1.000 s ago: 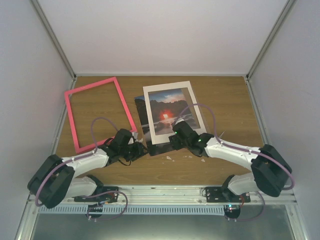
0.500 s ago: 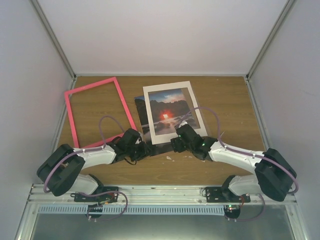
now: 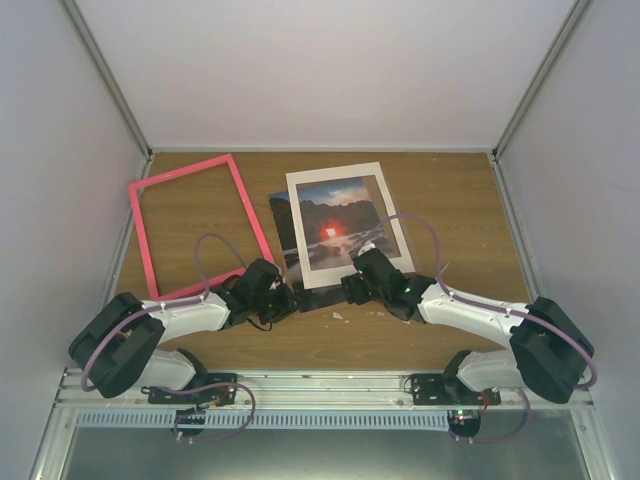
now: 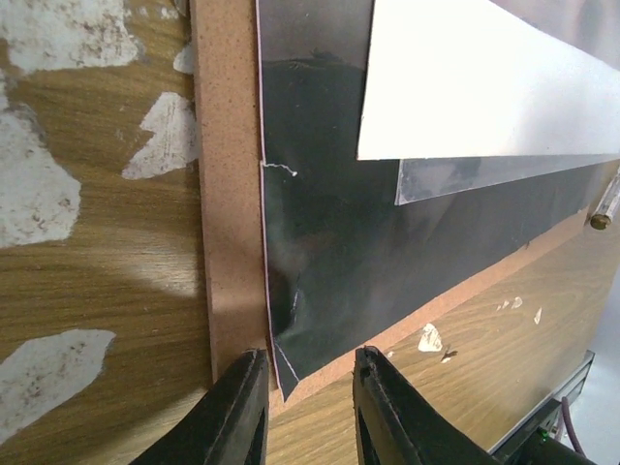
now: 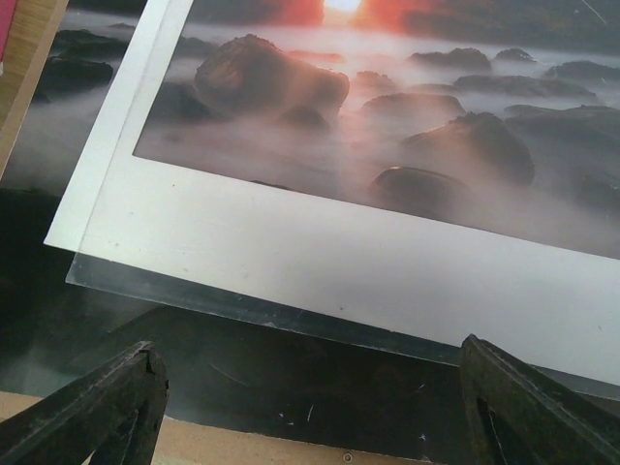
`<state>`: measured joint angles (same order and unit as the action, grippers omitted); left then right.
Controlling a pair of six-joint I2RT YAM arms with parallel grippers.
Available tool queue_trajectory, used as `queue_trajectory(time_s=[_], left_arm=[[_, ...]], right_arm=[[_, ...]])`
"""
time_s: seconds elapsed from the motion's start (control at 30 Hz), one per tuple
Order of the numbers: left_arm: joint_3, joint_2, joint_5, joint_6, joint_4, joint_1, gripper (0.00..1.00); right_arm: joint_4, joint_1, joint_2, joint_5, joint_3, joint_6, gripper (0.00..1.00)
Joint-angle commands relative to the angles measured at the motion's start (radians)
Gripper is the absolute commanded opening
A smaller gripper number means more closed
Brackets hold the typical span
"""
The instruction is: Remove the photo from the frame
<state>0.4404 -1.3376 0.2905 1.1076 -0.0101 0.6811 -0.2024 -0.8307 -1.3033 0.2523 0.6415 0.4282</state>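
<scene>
With the frame (image 3: pixel 250 208) lying empty at far left and the photo (image 3: pixel 335 215) at centre under the white mat (image 3: pixel 352 270), my left tool (image 4: pixel 310 363) sits narrow astride the photo's near-left corner, holding nothing, and my right tool (image 5: pixel 310 354) hangs wide above the mat's near edge; the next move, I judge, calls for pinching the photo alone and sliding it out.

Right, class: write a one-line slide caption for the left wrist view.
Left gripper straddles a corner of the photo lying on its brown backing board, white mat on top.

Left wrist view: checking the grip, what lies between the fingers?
A dark corner of the photo and the brown board under it, in the left wrist view.
</scene>
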Motion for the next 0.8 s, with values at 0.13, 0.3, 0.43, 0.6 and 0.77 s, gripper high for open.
queue_trajectory(time_s=[0.13,0.3,0.43,0.6,0.77], left_arm=[[-0.011,-0.043,-0.002,-0.002,-0.032,0.012,0.27],[-0.01,-0.075,0.029,-0.001,-0.074,0.017,0.27],[-0.011,-0.083,0.039,0.01,-0.099,0.021,0.27],[-0.006,-0.073,0.028,0.008,-0.093,0.021,0.26],[-0.022,-0.075,0.017,0.004,-0.084,0.02,0.27]], right_arm=[[0.029,0.007,0.011,0.0,-0.007,0.015,0.83],[0.041,0.007,-0.001,-0.009,-0.008,0.015,0.83],[0.041,0.007,-0.003,-0.01,-0.009,0.016,0.83],[0.027,0.064,0.026,-0.026,-0.026,0.035,0.84],[0.037,0.228,0.064,-0.166,-0.042,0.027,0.86]])
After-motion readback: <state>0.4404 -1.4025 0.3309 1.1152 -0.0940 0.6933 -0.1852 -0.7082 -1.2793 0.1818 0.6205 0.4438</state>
